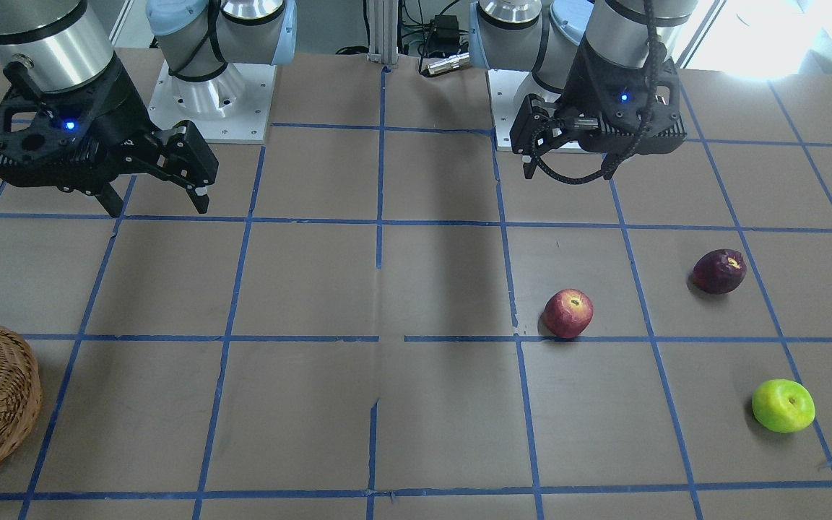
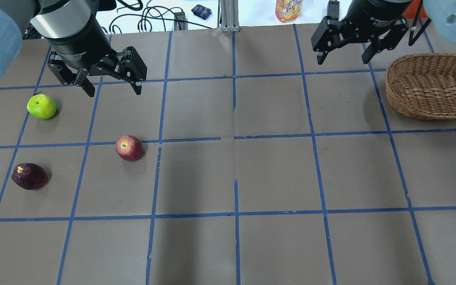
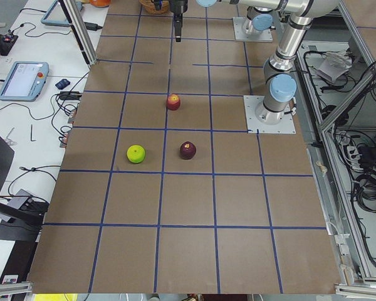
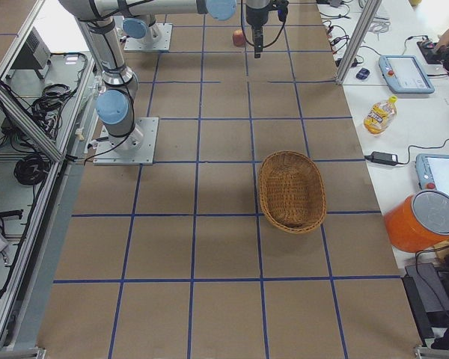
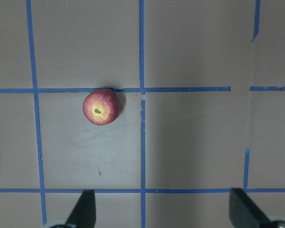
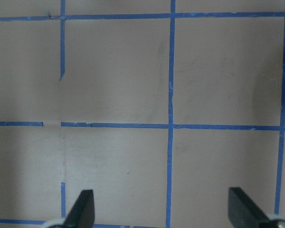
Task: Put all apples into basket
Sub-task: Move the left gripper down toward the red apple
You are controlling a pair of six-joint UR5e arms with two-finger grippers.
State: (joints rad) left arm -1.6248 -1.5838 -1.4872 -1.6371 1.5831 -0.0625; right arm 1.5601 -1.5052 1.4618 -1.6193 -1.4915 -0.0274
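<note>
One tabletop (image 2: 275,174): a brown surface crossed by a grid of blue tape lines (image 2: 236,136); it carries everything listed below.
My left arm (image 2: 69,35): comes in at the left of the overhead view and hangs over the far part of the tabletop, wrist pointing down.
My right arm (image 2: 374,16): comes in at the right of the overhead view, also over the far part, wrist pointing down.
Wicker basket (image 2: 426,111): light brown with a thick braided rim, resting on the far right part of the tabletop, well apart from all the fruit.
My left hand (image 2: 114,93): fingers spread wide apart, hovering above the tabletop and touching nothing. Its wrist camera looks straight down between the two fingers (image 5: 83,209).
My right hand (image 2: 343,61): fingers spread wide apart, hovering above bare tabletop, near the basket and to its left.
Three apples: all lie on the tabletop on my left side, outside the basket, each apart from the others.
Maroon apple (image 2: 29,176): dark purple-red, the nearest of the three to my base, close to the left edge.
Red apple (image 2: 130,148): yellowish stem dimple facing up, its edge at a tape line, closest of the three to the middle of the tabletop.
Green apple (image 2: 42,106): bright lime, the farthest from my base, near my left hand and to its left.
</note>
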